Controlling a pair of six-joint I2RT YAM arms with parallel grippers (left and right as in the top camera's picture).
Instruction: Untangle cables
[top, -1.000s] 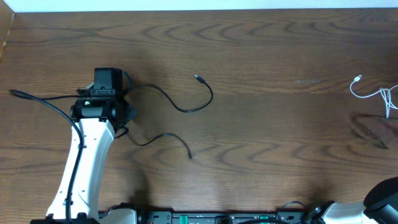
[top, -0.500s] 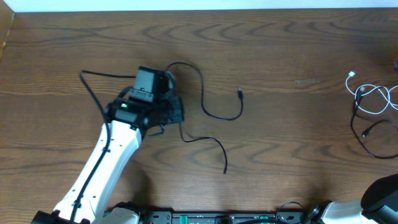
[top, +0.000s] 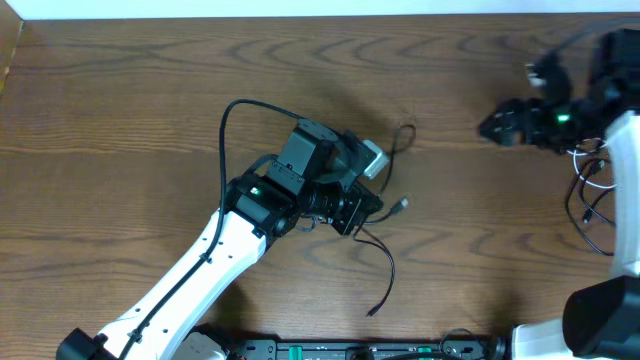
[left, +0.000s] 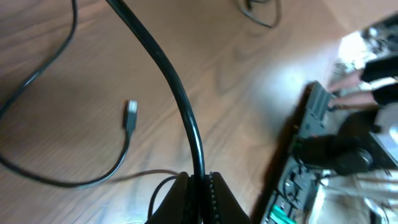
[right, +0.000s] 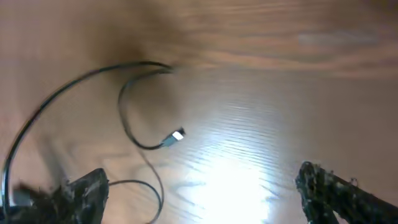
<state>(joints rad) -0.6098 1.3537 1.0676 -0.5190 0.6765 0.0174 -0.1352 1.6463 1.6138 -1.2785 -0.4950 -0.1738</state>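
My left gripper (top: 358, 212) sits mid-table, shut on a black cable (left: 163, 65) that runs up and away from the closed jaws. A loose plug end (left: 130, 115) lies on the wood beside it. In the overhead view the thin black cable (top: 385, 270) trails from the gripper toward the front, and a silver plug (top: 400, 205) shows on its right. My right gripper (right: 205, 199) hangs open over bare wood, nothing between its fingers (right: 87, 193); a black cable with a bright plug (right: 176, 135) lies ahead of it. A white cable (top: 592, 165) and a black cable (top: 590, 215) lie tangled at the right edge.
The left arm's own thick black wire (top: 235, 115) loops up behind its wrist. The right arm (top: 545, 118) reaches in from the front right corner. Robot bases and electronics (left: 311, 162) line the table's front edge.
The left arm swept right to mid-table, dragging the black cable with it. The right arm came into view at the far right and its gripper opened wide.
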